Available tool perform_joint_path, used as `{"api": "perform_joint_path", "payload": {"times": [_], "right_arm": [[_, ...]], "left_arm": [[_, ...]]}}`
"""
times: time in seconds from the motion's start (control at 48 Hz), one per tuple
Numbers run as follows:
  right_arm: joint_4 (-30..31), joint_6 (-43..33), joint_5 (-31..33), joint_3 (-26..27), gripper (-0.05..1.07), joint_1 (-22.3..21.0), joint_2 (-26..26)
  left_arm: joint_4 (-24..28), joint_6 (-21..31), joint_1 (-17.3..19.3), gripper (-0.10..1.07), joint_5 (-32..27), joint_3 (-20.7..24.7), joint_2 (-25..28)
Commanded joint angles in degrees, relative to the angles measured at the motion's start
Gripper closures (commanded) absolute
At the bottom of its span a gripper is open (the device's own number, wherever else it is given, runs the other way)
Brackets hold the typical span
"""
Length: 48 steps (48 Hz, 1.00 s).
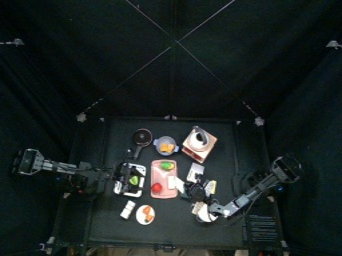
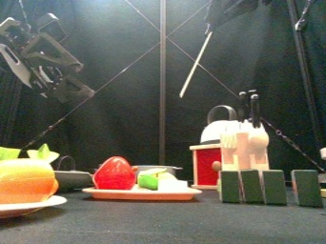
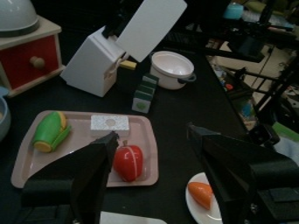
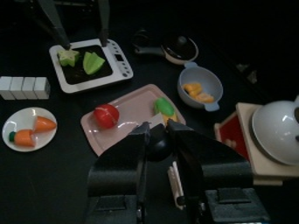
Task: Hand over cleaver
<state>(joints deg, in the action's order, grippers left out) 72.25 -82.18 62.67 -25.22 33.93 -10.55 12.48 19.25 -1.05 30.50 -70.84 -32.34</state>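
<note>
Wide white cleaver blade (image 2: 195, 69), upper centre, raised in right gripper (image 4: 162, 145) jaws; left gripper (image 3: 152, 171) jaws wide, well apart.

A robot test cell staged as a kitchen: black curtains (image 1: 80, 60) enclose a small black table (image 1: 100, 205), and around its pink rectangular tray (image 3: 30, 166) stand a white knife block (image 3: 96, 63) and toy food.

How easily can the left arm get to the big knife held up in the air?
Probably yes, fairly easily: the left gripper is wide open, and the knife hangs high in open air, with nothing visible between them.
</note>
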Motion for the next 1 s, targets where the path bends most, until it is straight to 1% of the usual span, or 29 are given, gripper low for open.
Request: {"api": "perform_joint_path", "payload": {"times": [0.0, 0.062, 0.229, 0.292, 0.375, 0.417, 0.5, 0.625, 0.688, 0.854, 0.979], "right_arm": [[6.33, -0.79, -3.34, -0.7, 0.45, 0.18, -0.62], [11.43, -2.99, -4.92, -1.49, 0.45, 0.18, 0.18], [22.5, -10.9, -5.1, -4.31, 0.45, 1.14, 0.97], [26.63, -14.85, -4.92, -5.89, 0.45, 1.93, 1.49], [31.29, -16.79, -3.25, -6.86, 0.45, 2.46, 1.14], [32.7, -17.14, -2.02, -7.21, 0.45, 2.64, 0.97], [32.87, -17.14, -0.09, -7.65, 0.45, 2.9, 0.7], [33.93, -17.05, 1.67, -7.73, 0.45, 3.96, 1.23], [35.24, -17.05, 1.93, -7.82, 0.45, 4.48, 1.41], [40.43, -18.63, 2.02, -7.56, 0.45, 4.75, 2.72], [41.66, -19.51, 2.02, -7.38, 0.45, 4.48, 2.99]], "left_arm": [[0.62, 0.0, -0.35, 0.0, 4.22, 1.58, -0.09], [0.62, 0.09, -0.97, 0.0, 6.24, 1.67, -0.09], [0.26, 0.7, -2.37, 0.0, 10.81, 2.29, -0.09], [-0.53, 0.97, -3.08, 0.0, 12.22, 2.81, 0.0], [-2.37, 1.32, -4.31, 0.0, 14.33, 3.6, 0.62], [-3.52, 1.49, -4.83, 0.0, 15.29, 3.87, 0.88], [-6.77, 2.2, -5.54, 0.0, 17.49, 4.31, 1.93], [-12.66, 2.64, -5.54, 0.0, 20.48, 4.13, 4.04], [-14.5, 2.64, -5.54, 0.0, 21.36, 4.31, 5.27], [-14.94, 2.72, -5.63, 0.0, 22.41, 5.54, 7.82], [-14.24, 2.9, -6.06, 0.0, 23.03, 6.86, 9.4]]}}
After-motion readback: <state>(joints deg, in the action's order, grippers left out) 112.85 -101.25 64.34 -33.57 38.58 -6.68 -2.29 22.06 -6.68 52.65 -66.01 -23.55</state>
